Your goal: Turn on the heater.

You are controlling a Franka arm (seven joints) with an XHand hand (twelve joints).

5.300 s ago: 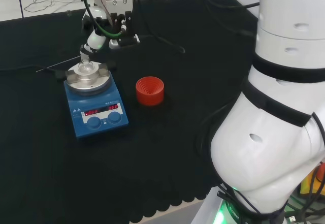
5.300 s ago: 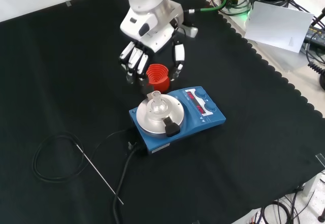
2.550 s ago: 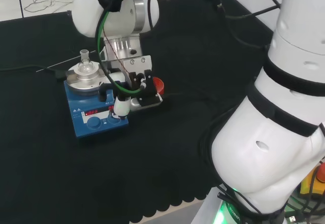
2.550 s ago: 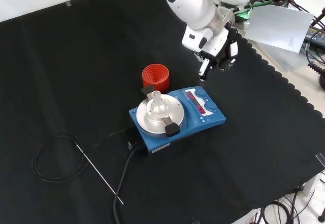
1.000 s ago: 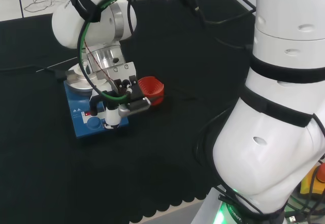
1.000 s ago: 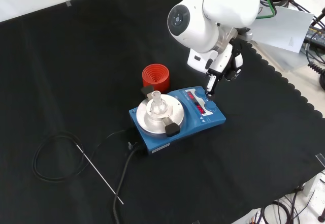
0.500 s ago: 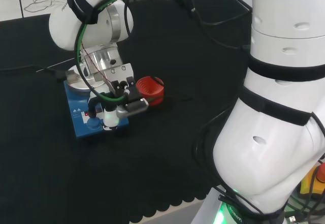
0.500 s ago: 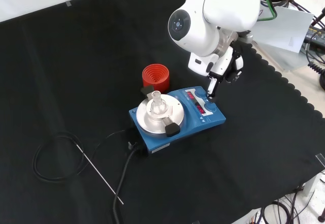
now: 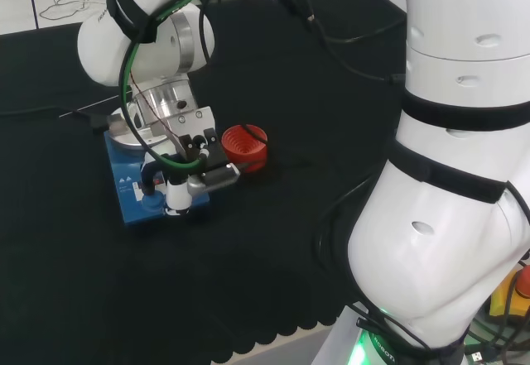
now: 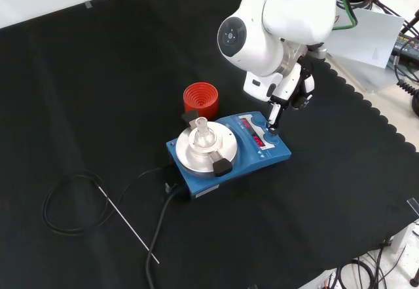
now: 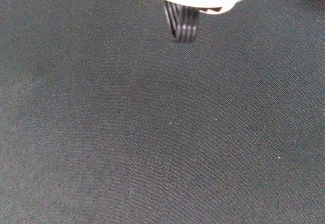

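The robot's black and white hand (image 10: 286, 96) hangs over the control end of the blue, box-shaped heater with the round silver top plate (image 10: 226, 146), one finger (image 10: 272, 116) stretched straight down while the others are folded back against the palm — it grips nothing. In the front view that fingertip sits on or just above the blue round knob (image 10: 269, 130) at the right end of the heater's sloped panel; whether it truly touches cannot be told. The heater lies directly beneath the hand, its long axis running from the silver plate at the left of the front view to the knobs at the right, so the coming move looks to be a short press or turn straight down rather than any reach across the cloth.

In the head view the hand (image 9: 175, 187) covers the near front of the heater (image 9: 126, 184), hiding the panel. A small clear glass flask (image 10: 202, 132) stands upright on the brushed metal plate, with black clamp pieces at its edge. Just behind the heater in the front view sits a red ribbed plastic ring (image 10: 200, 99), close to it but apart. A black power cable (image 10: 160, 236) trails from the heater's left end, beside a thin metal rod (image 10: 129, 223) on the matt black cloth (image 10: 78, 73) — the woven bench cover that also shows in the wrist view.
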